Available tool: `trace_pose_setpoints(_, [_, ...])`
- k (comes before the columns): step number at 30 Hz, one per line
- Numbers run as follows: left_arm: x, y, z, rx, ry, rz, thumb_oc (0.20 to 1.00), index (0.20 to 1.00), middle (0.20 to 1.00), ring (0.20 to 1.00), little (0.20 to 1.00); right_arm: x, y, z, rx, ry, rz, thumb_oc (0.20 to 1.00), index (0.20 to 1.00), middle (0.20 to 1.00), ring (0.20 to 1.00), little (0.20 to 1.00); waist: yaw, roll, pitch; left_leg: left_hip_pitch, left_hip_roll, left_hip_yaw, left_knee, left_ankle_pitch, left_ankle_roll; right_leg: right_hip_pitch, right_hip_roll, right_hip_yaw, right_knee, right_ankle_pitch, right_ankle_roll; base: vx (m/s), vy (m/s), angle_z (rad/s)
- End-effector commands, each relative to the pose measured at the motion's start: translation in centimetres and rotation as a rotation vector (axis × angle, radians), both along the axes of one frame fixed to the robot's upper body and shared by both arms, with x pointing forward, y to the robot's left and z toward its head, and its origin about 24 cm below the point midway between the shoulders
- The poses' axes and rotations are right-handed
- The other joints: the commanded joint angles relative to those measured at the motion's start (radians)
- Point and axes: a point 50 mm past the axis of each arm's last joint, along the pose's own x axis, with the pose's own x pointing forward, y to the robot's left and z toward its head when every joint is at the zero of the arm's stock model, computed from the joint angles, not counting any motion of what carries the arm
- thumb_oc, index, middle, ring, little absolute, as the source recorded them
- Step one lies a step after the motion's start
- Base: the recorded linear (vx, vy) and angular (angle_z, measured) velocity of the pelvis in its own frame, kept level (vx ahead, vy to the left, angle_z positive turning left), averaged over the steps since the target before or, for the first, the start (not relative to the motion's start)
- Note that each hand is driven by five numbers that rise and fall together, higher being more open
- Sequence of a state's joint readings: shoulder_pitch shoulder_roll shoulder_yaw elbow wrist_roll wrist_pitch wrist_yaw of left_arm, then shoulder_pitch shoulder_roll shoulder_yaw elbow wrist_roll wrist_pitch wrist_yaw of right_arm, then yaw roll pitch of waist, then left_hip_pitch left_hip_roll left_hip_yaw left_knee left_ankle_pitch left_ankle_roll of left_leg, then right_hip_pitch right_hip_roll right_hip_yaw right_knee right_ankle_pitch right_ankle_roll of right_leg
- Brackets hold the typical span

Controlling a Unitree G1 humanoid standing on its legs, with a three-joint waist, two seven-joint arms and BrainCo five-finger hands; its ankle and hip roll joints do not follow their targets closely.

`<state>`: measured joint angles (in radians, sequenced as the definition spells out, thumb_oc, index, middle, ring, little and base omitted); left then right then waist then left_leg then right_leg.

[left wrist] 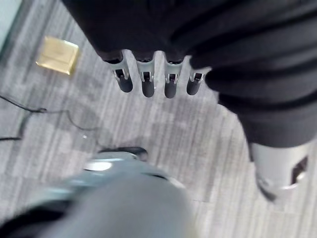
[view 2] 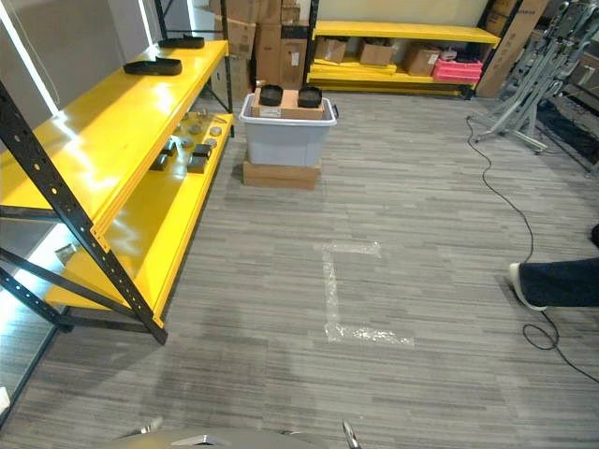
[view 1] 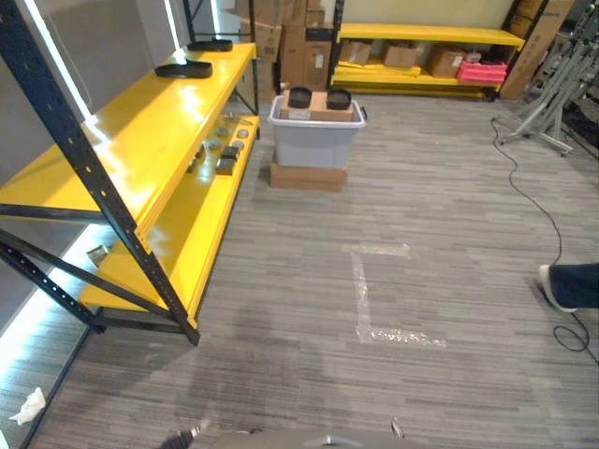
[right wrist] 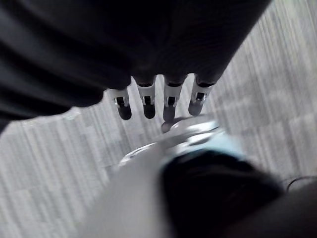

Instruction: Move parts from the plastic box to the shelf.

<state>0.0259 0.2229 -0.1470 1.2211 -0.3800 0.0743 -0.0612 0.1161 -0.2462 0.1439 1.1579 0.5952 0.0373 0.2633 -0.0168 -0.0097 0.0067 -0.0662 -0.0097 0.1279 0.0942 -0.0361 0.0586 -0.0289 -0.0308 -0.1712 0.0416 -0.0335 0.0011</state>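
Both hands hanging empty, grey plastic box (view 1: 315,140) well ahead beside yellow metal shelf (view 1: 150,131).
Left hand (left wrist: 156,82) and right hand (right wrist: 158,101) are dangling with fingers relaxed, straight; round black parts (view 1: 299,96) are looking rigid, probably weighty — grasp around the rim.

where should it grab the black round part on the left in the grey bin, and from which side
Likely by its outer wall, from straight above. The black round part stands upright at the top of the grey plastic box, clear of the rim, with another black round part close beside it, so a side approach is crowded. Both hands, left hand and right hand, hang open and empty.
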Motion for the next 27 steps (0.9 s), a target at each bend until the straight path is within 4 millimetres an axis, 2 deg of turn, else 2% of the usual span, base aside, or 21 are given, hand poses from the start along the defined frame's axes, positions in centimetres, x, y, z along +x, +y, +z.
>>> trace_pose_setpoints(1, [3.9,0.2,0.8,-0.023,-0.088,0.003,1.000,1.000,1.000,1.000,1.000,4.9,-1.8,1.2,-0.039,-0.164,-0.056,1.000,1.000,1.000,1.000,1.000,-0.009,-0.001,0.043,0.136,0.017,0.005,-0.181,0.030,-0.052,0.111,-0.047,-0.010,-0.118,0.058,0.092,0.00,0.006,-0.14])
trace_pose_setpoints(7, [2.9,0.0,0.5,-0.059,-0.052,0.094,1.000,1.000,1.000,1.000,1.000,5.6,-2.3,1.6,-0.095,-0.197,-0.045,1.000,1.000,1.000,1.000,1.000,-0.013,0.001,0.041,0.143,0.015,0.009,-0.181,0.026,-0.050,0.116,-0.045,-0.005,-0.119,0.056,0.089,0.01,0.002,-0.04])
trace_pose_setpoints(10, [2.7,0.5,0.5,-0.042,-0.054,0.068,1.000,1.000,1.000,1.000,1.000,5.5,-2.7,1.6,-0.164,-0.204,-0.017,1.000,1.000,1.000,1.000,1.000,-0.018,0.001,0.039,0.146,0.017,0.014,-0.181,0.025,-0.051,0.116,-0.043,0.000,-0.120,0.058,0.090,0.00,0.000,0.00])
trace_pose_setpoints(12, [3.2,0.9,0.7,0.016,-0.094,-0.016,1.000,1.000,1.000,1.000,1.000,5.2,-3.0,1.6,-0.199,-0.189,0.006,1.000,1.000,1.000,1.000,1.000,-0.020,0.001,0.040,0.148,0.017,0.016,-0.181,0.026,-0.051,0.115,-0.043,0.003,-0.120,0.060,0.091,0.00,0.000,0.00])
trace_pose_setpoints(16, [3.5,1.3,1.0,0.057,-0.155,0.029,1.000,1.000,1.000,1.000,1.000,5.0,-3.4,1.7,-0.301,-0.179,0.048,1.000,1.000,1.000,1.000,1.000,-0.021,0.001,0.046,0.150,0.017,0.019,-0.181,0.026,-0.050,0.115,-0.042,0.009,-0.121,0.062,0.092,-0.01,0.003,-0.03])
trace_pose_setpoints(21, [5.4,1.6,1.9,0.138,-0.300,-0.002,1.000,1.000,1.000,1.000,1.000,5.5,-3.3,2.0,-0.357,-0.239,0.087,1.000,1.000,1.000,1.000,1.000,-0.020,-0.004,0.057,0.148,0.017,0.021,-0.181,0.027,-0.047,0.111,-0.041,0.012,-0.119,0.065,0.092,-0.03,-0.005,-0.08])
trace_pose_setpoints(24, [5.9,1.9,2.2,0.168,-0.321,-0.011,1.000,1.000,1.000,1.000,1.000,5.7,-3.3,2.1,-0.382,-0.236,0.139,1.000,1.000,1.000,1.000,1.000,-0.016,-0.004,0.062,0.147,0.015,0.018,-0.181,0.026,-0.046,0.111,-0.043,0.008,-0.120,0.064,0.093,-0.04,-0.004,-0.04])
trace_pose_setpoints(27, [5.8,2.3,2.2,0.231,-0.280,-0.098,1.000,1.000,1.000,1.000,1.000,5.5,-4.1,2.1,-0.457,-0.188,0.143,1.000,1.000,1.000,1.000,1.000,-0.008,-0.004,0.063,0.145,0.013,0.012,-0.181,0.027,-0.047,0.114,-0.044,-0.001,-0.122,0.064,0.094,0.00,0.000,0.00])
